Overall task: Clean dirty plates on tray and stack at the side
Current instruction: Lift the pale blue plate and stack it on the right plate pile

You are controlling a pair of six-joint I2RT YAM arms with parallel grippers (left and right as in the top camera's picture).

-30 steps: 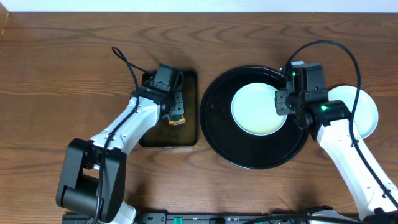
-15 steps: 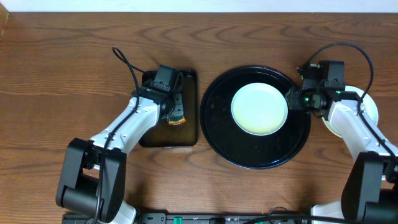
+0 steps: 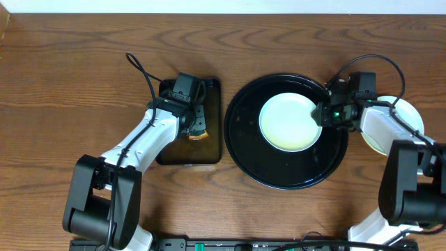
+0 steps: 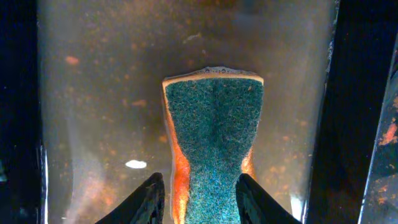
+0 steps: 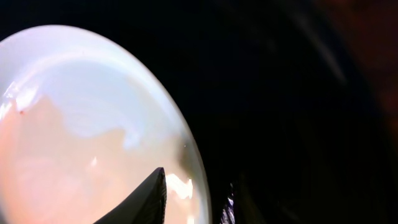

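Right gripper point(image 3: 322, 115) lowered to plate point(image 3: 289, 122) rim on tray point(image 3: 279, 178), fingers astride, grip unclear; left gripper point(image 4: 199, 186) pinching sponge point(image 4: 214, 137) over pan point(image 3: 212, 118)

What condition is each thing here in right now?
Sponge: squeezed at one end.
Pan: holds brownish water.
Left end effector: shut on sponge.
Plate: flat in tray, glossy.
Tray: holds that one plate.
Right end effector: straddling plate's rim, grip unclear.
Side plate: on table beside tray.
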